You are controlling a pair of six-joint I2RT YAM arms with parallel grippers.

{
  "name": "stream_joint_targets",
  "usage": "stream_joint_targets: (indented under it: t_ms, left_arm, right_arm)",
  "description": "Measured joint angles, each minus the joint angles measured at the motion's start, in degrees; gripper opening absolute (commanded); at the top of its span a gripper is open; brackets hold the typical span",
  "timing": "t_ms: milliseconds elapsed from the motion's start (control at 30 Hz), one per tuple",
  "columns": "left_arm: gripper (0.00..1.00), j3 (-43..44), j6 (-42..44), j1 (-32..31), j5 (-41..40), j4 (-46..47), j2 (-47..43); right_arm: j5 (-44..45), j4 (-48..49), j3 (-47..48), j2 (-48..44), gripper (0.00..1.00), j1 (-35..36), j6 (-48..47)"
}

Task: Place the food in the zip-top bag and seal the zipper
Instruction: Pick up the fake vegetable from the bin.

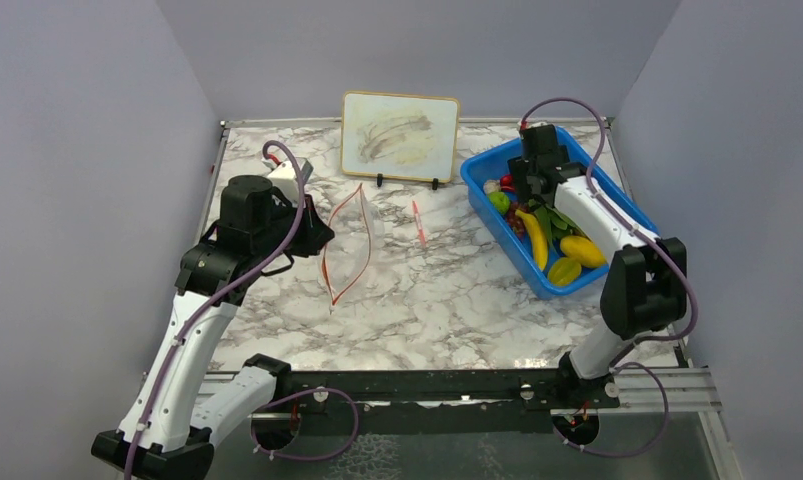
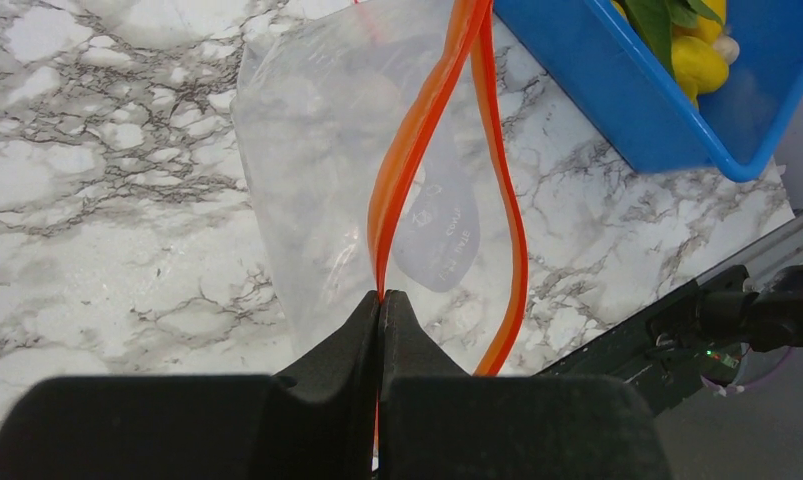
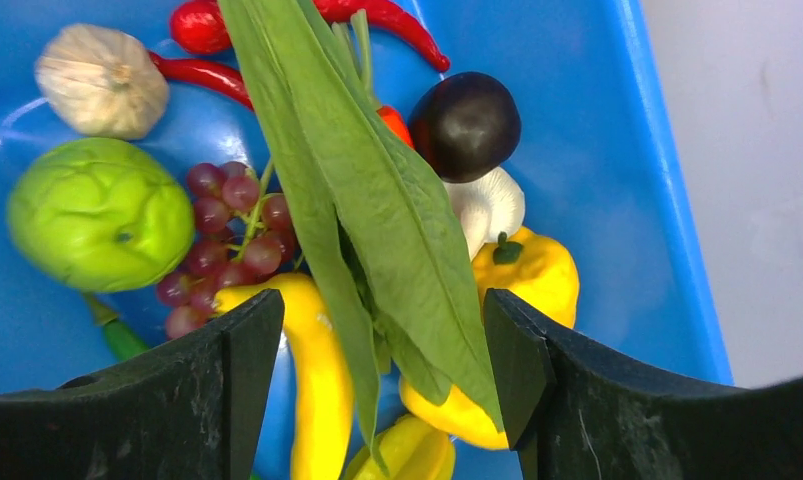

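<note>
The clear zip-top bag stands with its mouth gaping, rimmed by the red-orange zipper. My left gripper is shut on one lip of that zipper and holds the bag up. The food lies in the blue bin: green leafy pod, banana, yellow pepper, white mushroom, dark round piece, red chili, grapes. My right gripper is open over the bin, its fingers either side of the leafy pod and empty.
A small whiteboard stands at the back. A red-and-white pen lies between bag and bin. A green round fruit and a garlic bulb also lie in the bin. Grey walls close in on three sides.
</note>
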Motion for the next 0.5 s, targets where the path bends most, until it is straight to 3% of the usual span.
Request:
stream_joint_targets:
  t_ms: [500]
  left_arm:
    - [0.00, -1.7, -0.1, 0.0, 0.8, 1.2, -1.1]
  right_arm:
    - [-3.2, 1.4, 1.5, 10.8, 0.77, -4.2, -4.0]
